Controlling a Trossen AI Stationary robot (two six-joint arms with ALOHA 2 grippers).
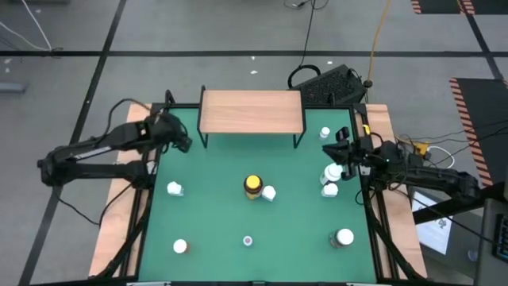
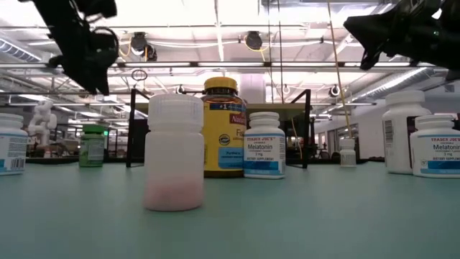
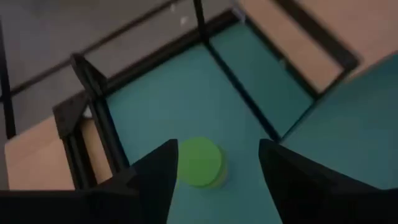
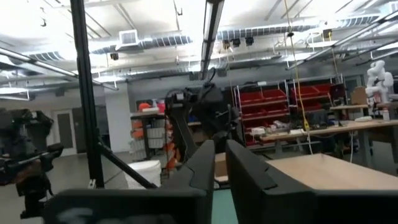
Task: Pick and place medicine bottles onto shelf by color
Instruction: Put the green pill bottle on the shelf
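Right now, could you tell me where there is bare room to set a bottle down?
The shelf top is bare. The mat is open under it down to the amber bottle, and along the front left. The right edge is crowded: white bottles cluster under the right gripper.

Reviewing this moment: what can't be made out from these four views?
- Green-capped bottle: hidden under the left gripper in the high view; label unseen in the left wrist view.
- Shelf: its underside is hidden by the board in the high view.
- Amber bottle: label partly hidden by white bottles in the low view.
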